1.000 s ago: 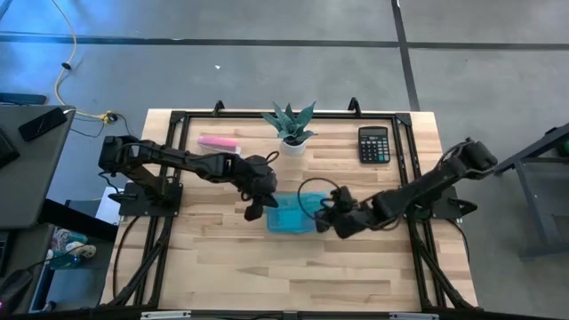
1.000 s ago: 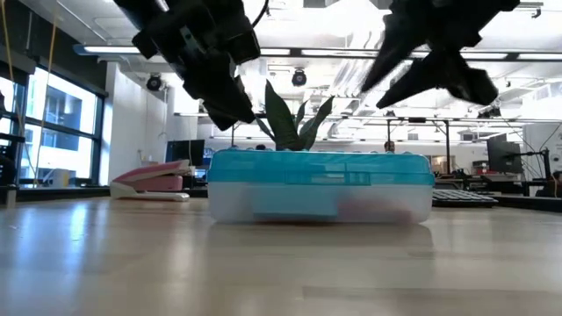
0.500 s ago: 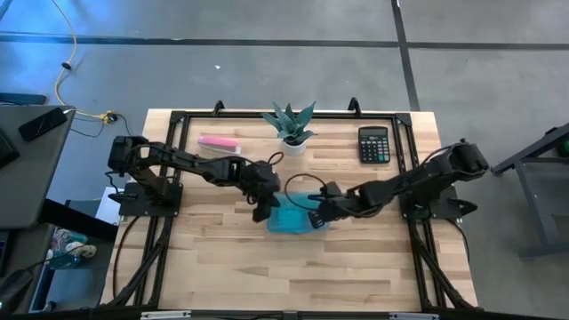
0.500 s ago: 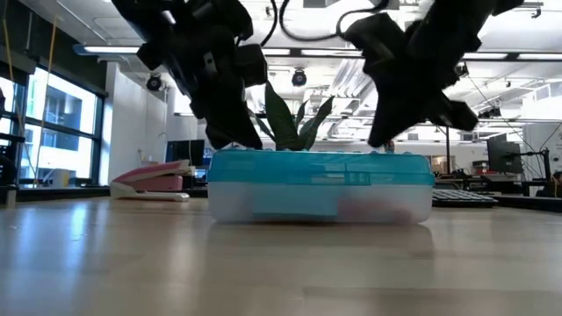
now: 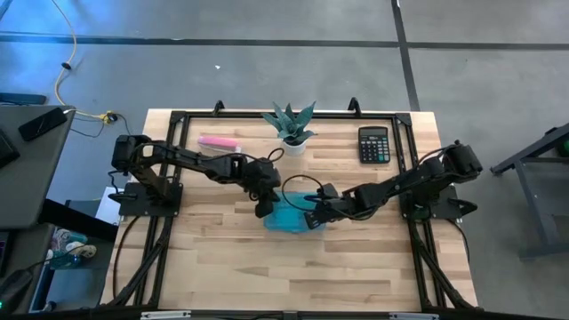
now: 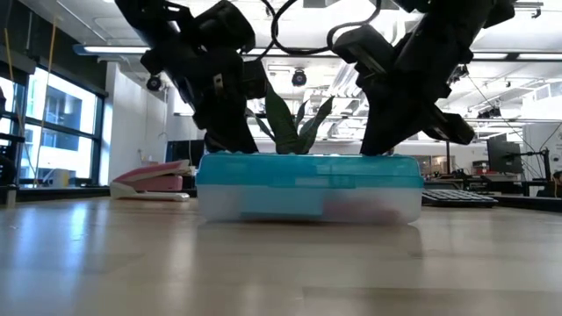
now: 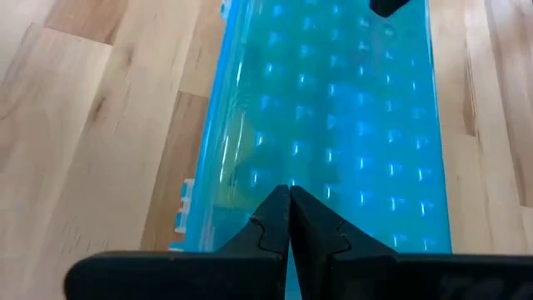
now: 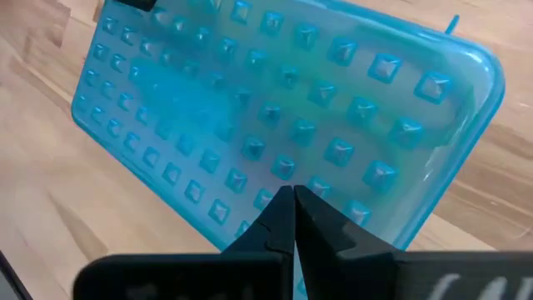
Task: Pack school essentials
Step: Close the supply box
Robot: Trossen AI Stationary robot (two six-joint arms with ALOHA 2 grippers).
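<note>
A translucent blue pencil case (image 5: 290, 216) lies shut at the table's middle, its bottom flat on the wood. The school essentials show only as dim light-blue and pinkish shapes through its side wall (image 6: 303, 204). My left gripper (image 5: 264, 209) stands shut over the case's left end (image 6: 230, 149). My right gripper (image 5: 313, 219) stands shut over its right end (image 6: 378, 151). My left gripper sets its shut fingertips (image 7: 289, 193) on the studded lid near the case's left end (image 7: 291, 171). It comes from above, slanting down from the table's left. The case stays flat on the table. My right gripper sets its shut fingertips (image 8: 293, 193) on the lid near the case's right end (image 8: 287, 171). It comes from above, slanting down from the table's right. The case stays flat on the table.
Beyond the case stand a potted plant (image 5: 291, 124), a black calculator (image 5: 373, 144) at the far right and a pink-and-white bar (image 5: 219, 141) at the far left. A black frame rail (image 5: 178, 169) borders the table. Bare wood lies toward the near edge.
My right gripper has shut, gone toward the table's left and come down onto the case's lid. My left gripper has come down onto the lid's left end. The case has slid a little toward the table's left.
</note>
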